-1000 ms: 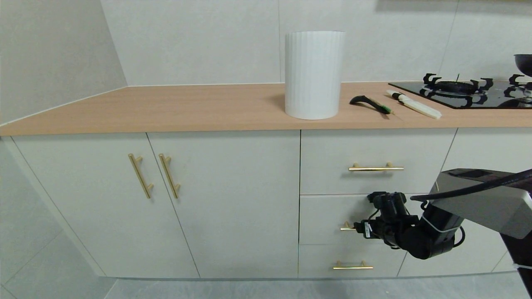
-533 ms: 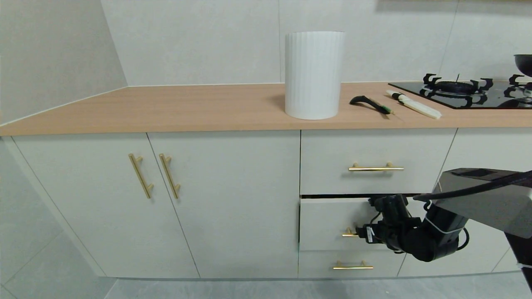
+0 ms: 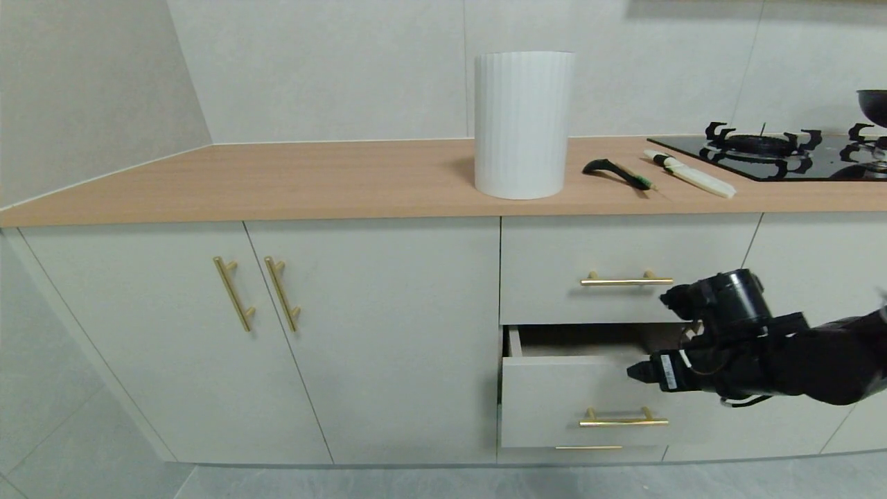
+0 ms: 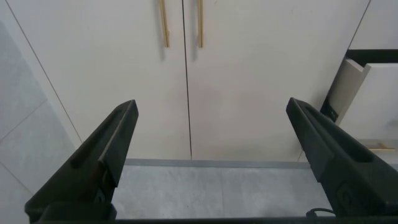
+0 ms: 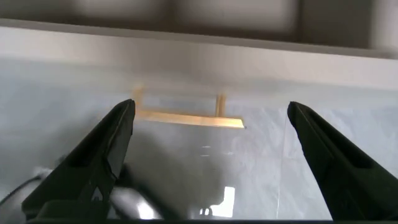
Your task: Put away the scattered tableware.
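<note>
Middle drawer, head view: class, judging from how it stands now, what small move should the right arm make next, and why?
Probably lift the right gripper up toward the black-handled utensil on the countertop. The middle drawer stands pulled out; the gripper is open, empty, and off the gold handle; that utensil and a white utensil lie there, not yet put away.
</note>
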You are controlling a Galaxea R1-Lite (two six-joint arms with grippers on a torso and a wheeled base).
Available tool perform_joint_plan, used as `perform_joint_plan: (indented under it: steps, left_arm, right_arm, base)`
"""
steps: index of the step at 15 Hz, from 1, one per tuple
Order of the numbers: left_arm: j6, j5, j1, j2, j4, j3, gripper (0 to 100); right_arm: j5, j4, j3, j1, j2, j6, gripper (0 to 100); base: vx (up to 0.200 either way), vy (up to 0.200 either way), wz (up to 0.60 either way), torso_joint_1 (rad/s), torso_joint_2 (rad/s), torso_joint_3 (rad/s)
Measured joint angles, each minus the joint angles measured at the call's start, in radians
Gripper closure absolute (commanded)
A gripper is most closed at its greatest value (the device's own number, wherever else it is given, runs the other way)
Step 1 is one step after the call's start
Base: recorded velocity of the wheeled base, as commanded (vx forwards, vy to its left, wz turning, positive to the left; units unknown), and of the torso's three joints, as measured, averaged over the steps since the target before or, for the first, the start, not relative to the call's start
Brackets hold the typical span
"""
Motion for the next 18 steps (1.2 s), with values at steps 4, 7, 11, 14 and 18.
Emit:
perform_joint_plan:
  steps: [4,7,11,14,18]
  left_arm:
    - [0.0,0.0,0.0,0.0,0.0,0.0,0]
    - [0.0,0.0,0.001,0.0,0.0,0.0,0]
    - [0.0,0.0,0.0,0.0,0.0,0.0,0]
    - [0.0,0.0,0.0,0.0,0.0,0.0,0]
    - [0.0,0.0,0.0,0.0,0.0,0.0,0]
  right_arm:
    - [0.026,0.135,-0.02,0.055,-0.244,0.003,0]
    - [0.025,0.118,-0.021,0.072,-0.226,0.008,0]
    - [0.006,-0.114,0.008,0.077,-0.09,0.04,0]
    - [-0.034,-0.257,0.039,0.077,0.013,0.047,0]
    - [-0.086,-0.383,0.046,0.077,0.137,0.051,0]
  base:
    - [0.0,0.0,0.0,0.0,0.0,0.0]
    - [0.0,0.0,0.0,0.0,0.0,0.0]
    - [0.0,0.0,0.0,0.0,0.0,0.0]
    - [0.0,0.0,0.0,0.0,0.0,0.0]
    - [0.0,0.0,0.0,0.0,0.0,0.0]
